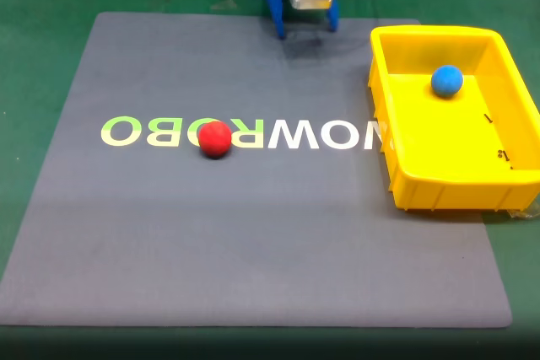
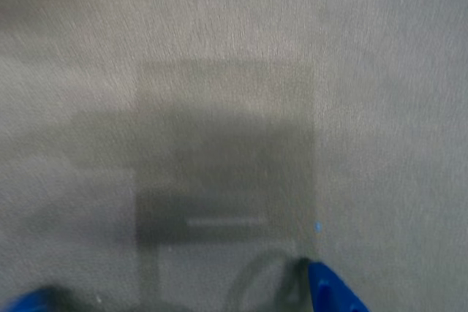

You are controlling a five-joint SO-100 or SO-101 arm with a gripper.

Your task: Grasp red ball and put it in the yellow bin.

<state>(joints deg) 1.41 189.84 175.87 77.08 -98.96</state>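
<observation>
The blue claw [image 1: 305, 29] hangs over the far edge of the grey mat [image 1: 253, 233], gripping nothing, its opening unclear, while the red ball [image 1: 215, 139] rests mid-mat on the lettering, well apart from the yellow bin [image 1: 456, 191] holding a blue ball [image 1: 446, 81].

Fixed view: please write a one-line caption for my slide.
Red ball on the grey mat; blue ball inside yellow bin; tool at far edge.

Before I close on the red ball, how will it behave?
The red ball is a plain sphere resting free on the flat grey mat, so a nudge probably sends it rolling. Its matte surface likely grips fairly well. It looks small and probably light.
</observation>
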